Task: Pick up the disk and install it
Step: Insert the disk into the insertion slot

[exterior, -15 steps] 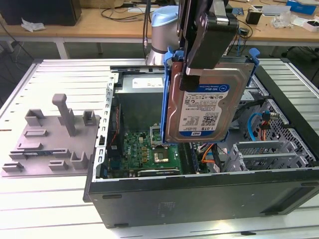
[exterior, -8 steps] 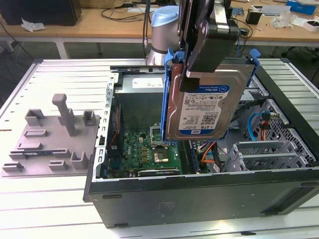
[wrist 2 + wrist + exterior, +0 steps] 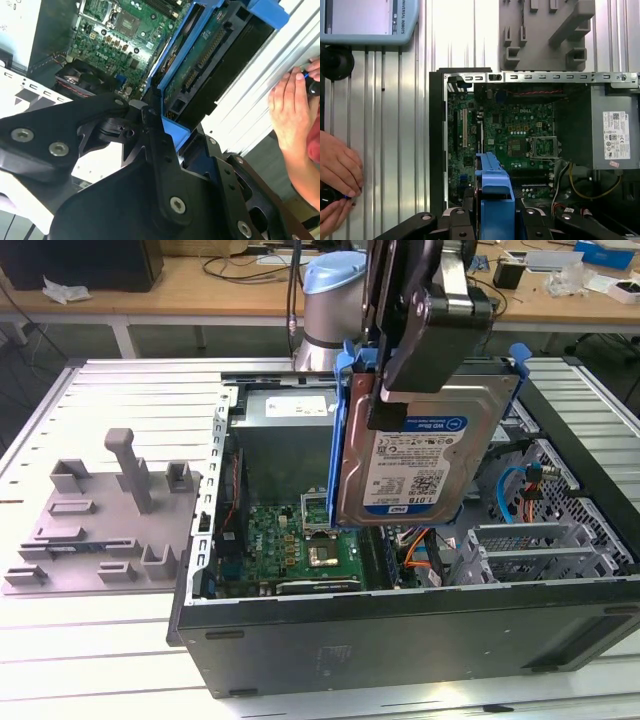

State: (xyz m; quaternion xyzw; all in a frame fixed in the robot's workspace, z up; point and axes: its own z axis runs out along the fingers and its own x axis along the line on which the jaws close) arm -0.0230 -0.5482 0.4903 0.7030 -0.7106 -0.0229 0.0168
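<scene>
While the arm hangs over the open machine, the exterior view gives the clearest look. The black claw is opening on the top end of the disk, a flat silver-metal hard drive with a white-and-blue label and blue plastic side rails. The disk hangs upright with its label facing the camera, over the middle of the open black tower computer case, which lies on its side. The green motherboard sits down inside. On the exterior view's left, just beside the case, the grey plastic holder with upright posts sits on the white slatted metal table. A silver perforated drive cage fills the case's end on the exterior view's right.

In the second wrist view the claw sits close to the lens, around a blue rail. The disk stretches away from it, circuit-board side showing. Past it are the motherboard and a black fan. A person's hand is at the table, pinching something small and dark; can't tell what.

The first wrist view looks straight down into the case. The disk is edge-on in the claw, above the motherboard and near a grey power supply box. The holder lies just outside the case wall, and a light-blue-framed tablet and the hand are on the table.
</scene>
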